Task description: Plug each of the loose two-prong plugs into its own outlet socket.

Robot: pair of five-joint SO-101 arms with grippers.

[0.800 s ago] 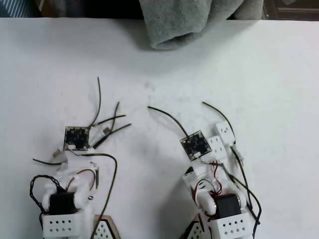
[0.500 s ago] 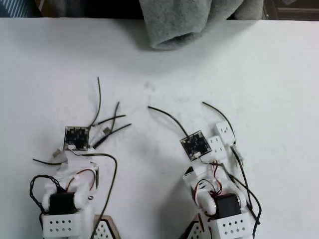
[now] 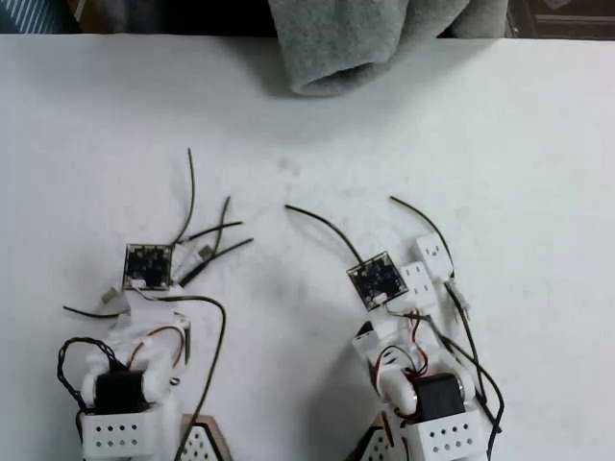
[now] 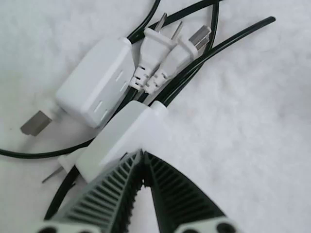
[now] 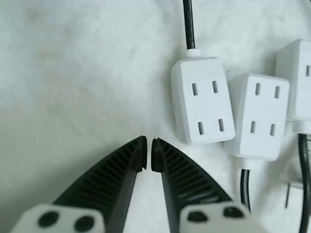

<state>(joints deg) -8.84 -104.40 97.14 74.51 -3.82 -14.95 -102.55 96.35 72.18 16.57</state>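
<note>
In the left wrist view my left gripper (image 4: 142,156) is shut and holds nothing. Its tips rest against a white outlet block (image 4: 116,138) that lies over black cords. Just beyond lie a second outlet block (image 4: 95,82) and two loose white two-prong plugs (image 4: 156,44), side by side, prongs pointing away. In the right wrist view my right gripper (image 5: 148,151) is shut over bare table. Three white outlet sockets (image 5: 201,99) lie in a row beside it, slots facing up. A plug's prong (image 5: 287,195) shows at the frame edge.
From above, the left arm (image 3: 120,394) and right arm (image 3: 432,399) sit at the near table edge. Black cords (image 3: 207,235) spread ahead of the left one, sockets (image 3: 432,253) beside the right. A grey cloth (image 3: 336,43) hangs over the far edge.
</note>
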